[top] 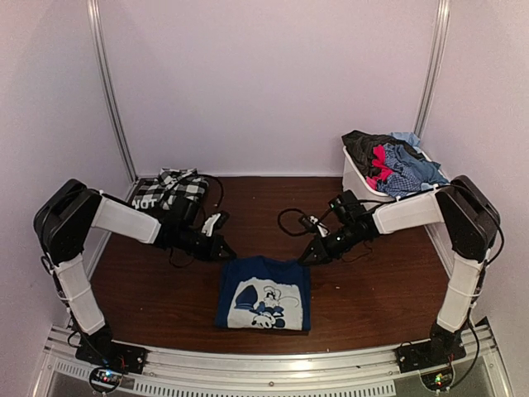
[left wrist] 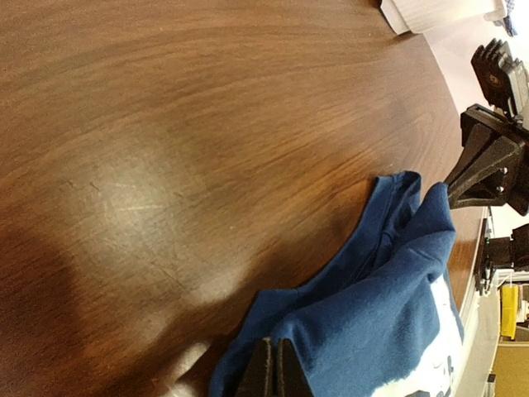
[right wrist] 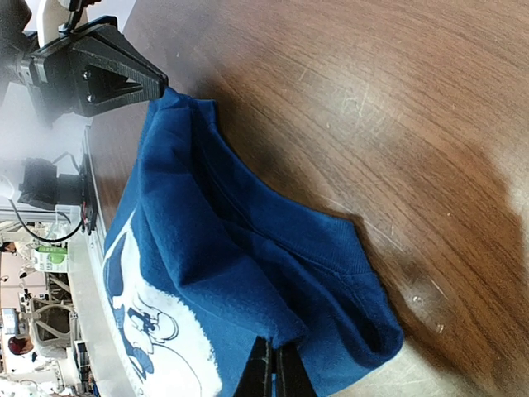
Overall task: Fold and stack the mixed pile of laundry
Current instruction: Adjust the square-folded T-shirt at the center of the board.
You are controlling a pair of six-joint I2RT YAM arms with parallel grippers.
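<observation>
A: Where does the blue shirt [top: 264, 294] lie?
B: Low in the middle of the frame, flat on the table [top: 165, 289]. The left hand [top: 225, 251] is clamped on its upper left corner, the right hand [top: 307, 256] on its upper right.

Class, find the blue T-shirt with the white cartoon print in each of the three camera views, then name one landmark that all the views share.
Top external: the blue T-shirt lies folded at lower centre, between the two arms.
Left wrist: it fills the lower right corner.
Right wrist: it runs from the upper left down to the bottom centre.
Shared landmark: the brown wooden table beneath it.
</observation>
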